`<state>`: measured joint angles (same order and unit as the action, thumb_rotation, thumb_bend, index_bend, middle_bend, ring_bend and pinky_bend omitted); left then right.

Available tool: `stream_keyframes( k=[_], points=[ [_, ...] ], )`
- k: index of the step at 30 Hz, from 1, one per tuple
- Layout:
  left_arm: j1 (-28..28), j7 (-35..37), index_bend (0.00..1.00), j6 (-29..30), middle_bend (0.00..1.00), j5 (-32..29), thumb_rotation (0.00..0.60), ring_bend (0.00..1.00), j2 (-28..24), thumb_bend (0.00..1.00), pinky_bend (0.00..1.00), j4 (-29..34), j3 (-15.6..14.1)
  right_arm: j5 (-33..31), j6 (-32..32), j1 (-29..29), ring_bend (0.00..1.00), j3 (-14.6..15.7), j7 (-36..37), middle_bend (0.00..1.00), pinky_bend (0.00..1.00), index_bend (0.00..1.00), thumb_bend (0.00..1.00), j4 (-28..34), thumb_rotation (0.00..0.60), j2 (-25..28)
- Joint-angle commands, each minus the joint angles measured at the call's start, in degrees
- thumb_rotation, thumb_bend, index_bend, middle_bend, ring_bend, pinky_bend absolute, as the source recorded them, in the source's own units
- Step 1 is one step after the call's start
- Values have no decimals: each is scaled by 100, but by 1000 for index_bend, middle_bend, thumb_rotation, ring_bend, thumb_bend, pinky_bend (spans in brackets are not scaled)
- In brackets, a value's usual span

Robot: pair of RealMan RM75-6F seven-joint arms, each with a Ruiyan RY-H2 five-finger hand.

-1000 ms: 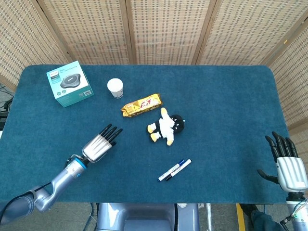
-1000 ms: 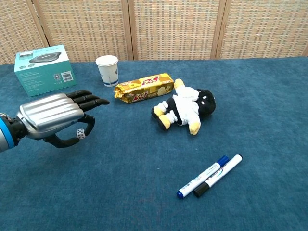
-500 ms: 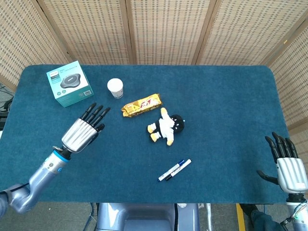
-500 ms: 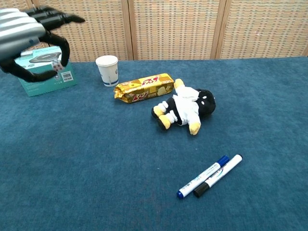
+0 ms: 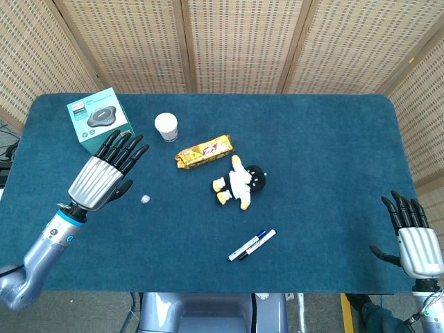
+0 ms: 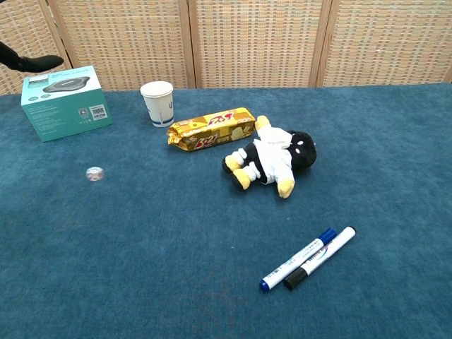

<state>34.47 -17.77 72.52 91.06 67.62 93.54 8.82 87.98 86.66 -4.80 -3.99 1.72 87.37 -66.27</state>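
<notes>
Fingers (image 5: 123, 147) of our left hand (image 5: 103, 177) are spreading wide and gripping nothing, the hand hanging over the table's left side, just in front of the teal box (image 5: 100, 120) that is sitting near the far left corner. We are seeing a small white die (image 5: 146, 199) just beside that hand, toward the table's middle; in the chest view it is showing blurred (image 6: 94, 174), so we cannot tell whether it is resting on the blue table (image 5: 326, 152). Our right hand (image 5: 416, 239) is staying out at the near right corner, fingers straight, apart and empty. A white paper cup (image 5: 166, 127) is standing toward the far edge, right of the box, with a yellow biscuit packet (image 5: 204, 152) lying beside it. A plush toy (image 5: 240, 182) is lying near the centre, and two markers (image 5: 252, 244) are lying side by side, touching, toward the near edge.
</notes>
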Motion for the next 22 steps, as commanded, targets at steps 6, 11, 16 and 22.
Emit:
stream_keyframes(
  k=[6,11,16,22],
  points=[
    [-505,854,0,403,0,-156,600,0,-134,209,0,-159,-240,1,28,13,0,-4,35,0,0,0,53,19,600,18],
    [-1164,1525,0,1017,0,-410,600,0,-181,11,0,-424,-416,22,33,15,0,6,49,0,0,0,53,31,600,26],
    [-1706,2127,0,1374,0,-638,600,0,-238,0,0,-523,-592,30,27,10,0,10,23,0,0,0,53,37,600,20],
    [-2222,2599,0,1613,0,-758,600,0,-184,0,0,-599,-803,34,51,21,0,10,-11,0,0,0,53,35,600,9]
  ],
)
